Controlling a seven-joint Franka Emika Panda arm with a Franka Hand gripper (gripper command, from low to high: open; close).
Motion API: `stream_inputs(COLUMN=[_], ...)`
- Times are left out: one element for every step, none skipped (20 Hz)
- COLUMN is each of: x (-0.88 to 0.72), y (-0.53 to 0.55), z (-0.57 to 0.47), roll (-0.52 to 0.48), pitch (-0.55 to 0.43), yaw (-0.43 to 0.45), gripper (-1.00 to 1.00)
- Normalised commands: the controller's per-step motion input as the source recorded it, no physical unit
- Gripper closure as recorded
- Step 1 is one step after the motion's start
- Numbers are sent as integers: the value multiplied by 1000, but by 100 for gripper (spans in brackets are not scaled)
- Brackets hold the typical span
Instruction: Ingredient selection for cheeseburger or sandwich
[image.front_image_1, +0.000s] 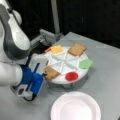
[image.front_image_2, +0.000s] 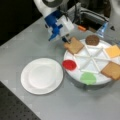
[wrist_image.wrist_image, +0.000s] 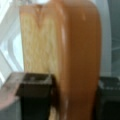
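wrist view puts the bread square (wrist_image.wrist_image: 60, 55) right between your fingers (wrist_image.wrist_image: 35, 87), seemingly clamped on its edge, long axis running away from you.

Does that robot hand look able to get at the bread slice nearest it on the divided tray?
Probably yes: the hand is already at the bread slice at the tray's edge; the wrist view shows its fingers on either side of the bread, gripping it.
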Motion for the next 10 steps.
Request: stream_inputs(x=[49, 57, 66, 71, 71, 68, 66, 58, 48, 39], y=[58, 61, 57, 55, 39, 13, -2, -30, -66, -105], z=[17, 22, 32, 38, 73, 140, 180, 250, 335, 416], roll=[-37, -38, -42, -43, -52, -60, -62, -71, -80, -89], pitch=[108, 109, 115, 116, 152, 194, 204, 239, 269, 300], yaw=[23, 23, 25, 26, 35, 44, 46, 58, 74, 93], gripper=[100, 100, 100, 100, 100, 100, 100, 100, 100, 100])
